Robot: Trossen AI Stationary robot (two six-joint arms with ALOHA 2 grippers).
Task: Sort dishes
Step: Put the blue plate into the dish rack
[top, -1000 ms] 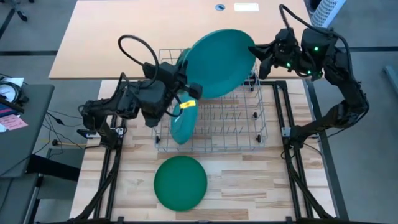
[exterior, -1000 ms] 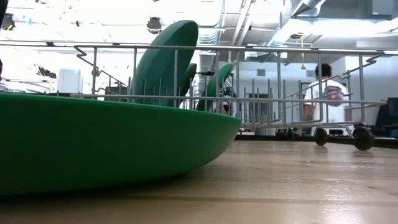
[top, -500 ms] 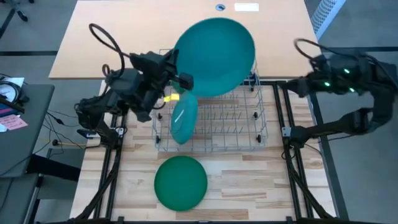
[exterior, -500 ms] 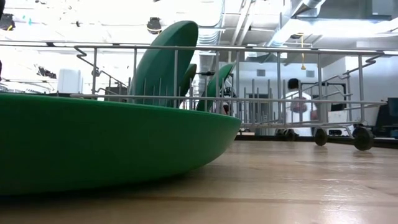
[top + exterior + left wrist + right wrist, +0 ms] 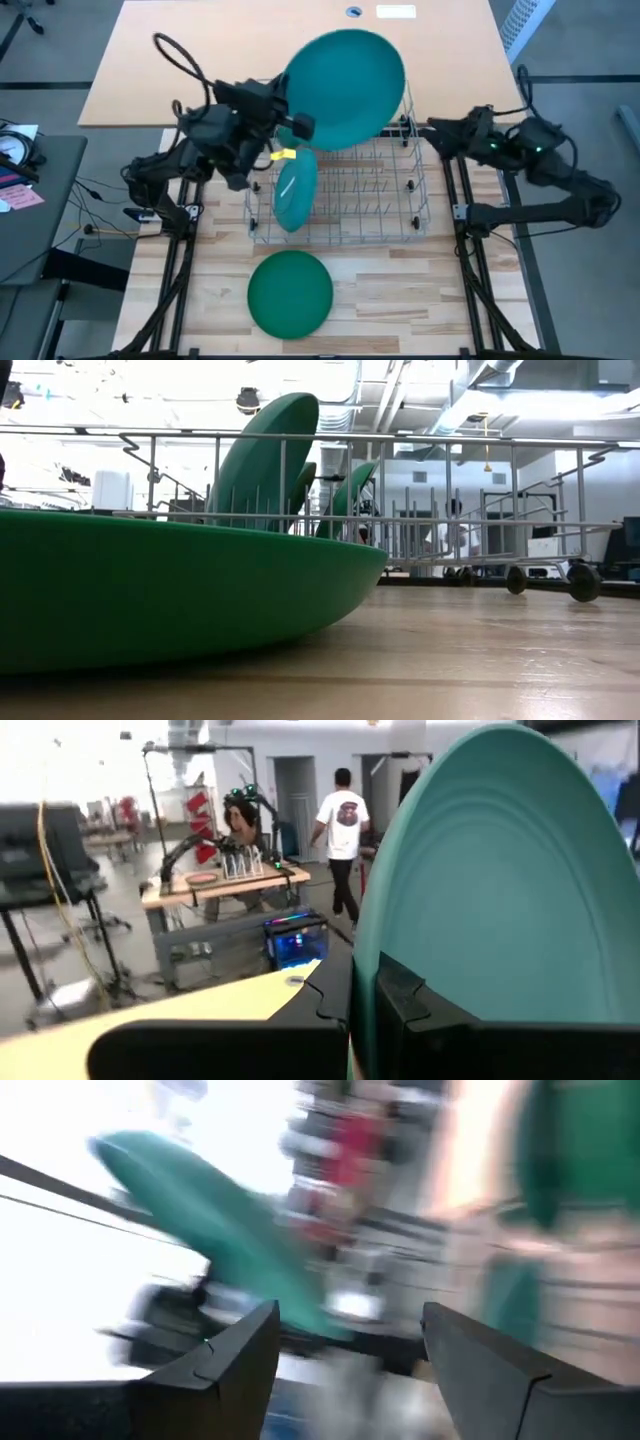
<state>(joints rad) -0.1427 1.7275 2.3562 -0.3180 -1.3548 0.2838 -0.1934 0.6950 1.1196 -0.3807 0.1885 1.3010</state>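
green plate [image 5: 290, 292]: flat on the wooden table [image 5: 400, 300], 6 o'clock of the rack, well apart from both arms. In the low view it fills the near left [image 5: 150, 590], rim toward the camera.
wire rack [image 5: 345, 190]: centre of the table, just past the green plate; empty tines across its right half.
racked teal plate [image 5: 296, 192]: standing on edge in the rack's left part, at about 9 o'clock of the rack's centre. The low view shows more plates upright behind the wires; the biggest dark green one [image 5: 265, 460] is tilted.
left gripper [image 5: 297, 128]: at 10 o'clock of the rack, over its far-left corner. Fingers clamped tight on the rim of the big teal plate; the left wrist view shows the dark fingers [image 5: 400, 1005] pinching the edge.
big teal plate [image 5: 345, 88]: held up in the air above the rack's far edge, 12 o'clock of the rack, face tilted toward the overhead camera. Only the left gripper touches it.
right gripper [image 5: 437, 128]: at 2 o'clock of the rack, just off its far-right corner, clear of the plate. Fingers spread wide, nothing between them in the right wrist view [image 5: 350, 1350].
background: a person [image 5: 342, 830] stands in the room beyond the table.
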